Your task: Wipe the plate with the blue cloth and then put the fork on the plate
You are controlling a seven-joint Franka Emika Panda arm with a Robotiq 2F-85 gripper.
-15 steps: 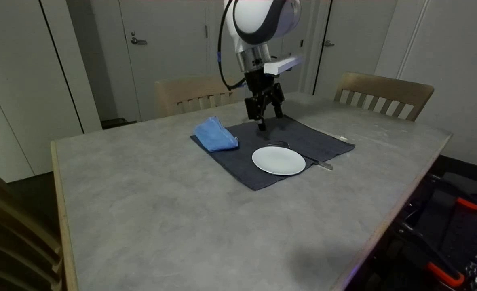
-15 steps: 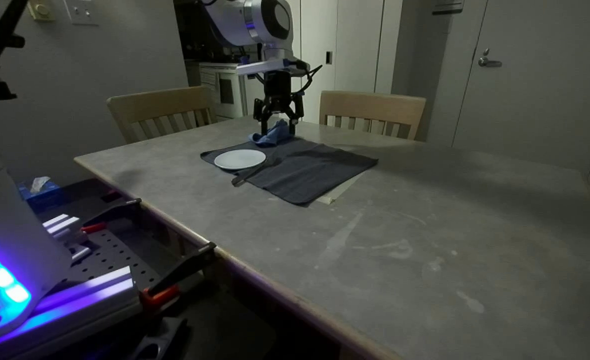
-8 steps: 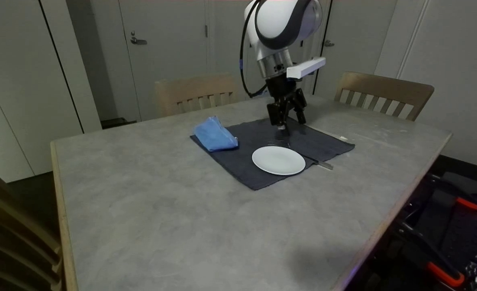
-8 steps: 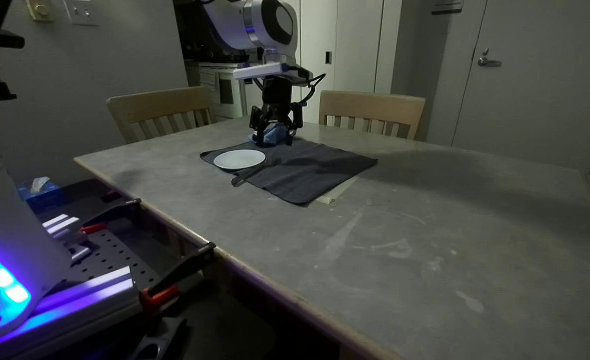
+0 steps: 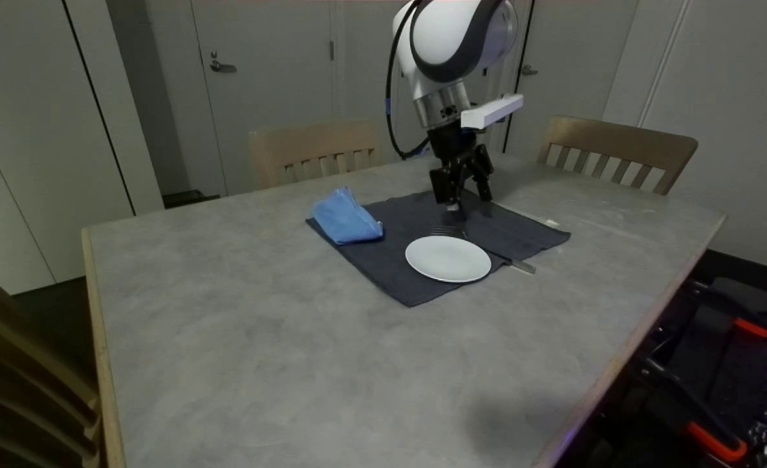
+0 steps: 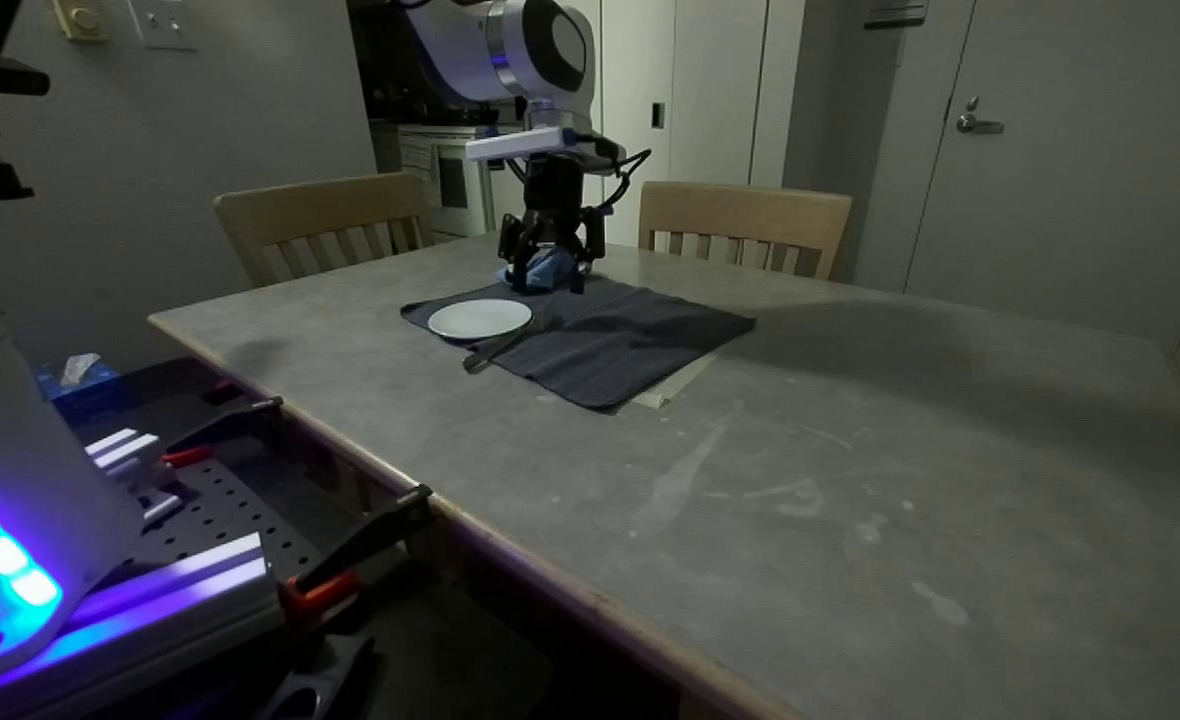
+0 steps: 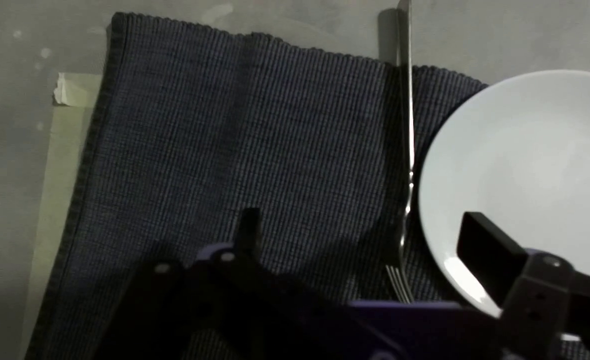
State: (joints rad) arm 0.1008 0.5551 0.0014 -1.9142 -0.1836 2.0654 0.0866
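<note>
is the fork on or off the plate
Off: the wrist view shows the fork beside the plate, mostly over the mat, with mat showing between them.

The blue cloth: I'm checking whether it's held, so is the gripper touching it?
Apart. In an exterior view the gripper hangs clear to the side of the blue cloth, with the dark grey placemat showing between them.

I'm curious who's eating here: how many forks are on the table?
1: the fork lies beside the plate, mostly on the dark placemat, one end past its edge. Any under the blue cloth would be hidden.
</note>
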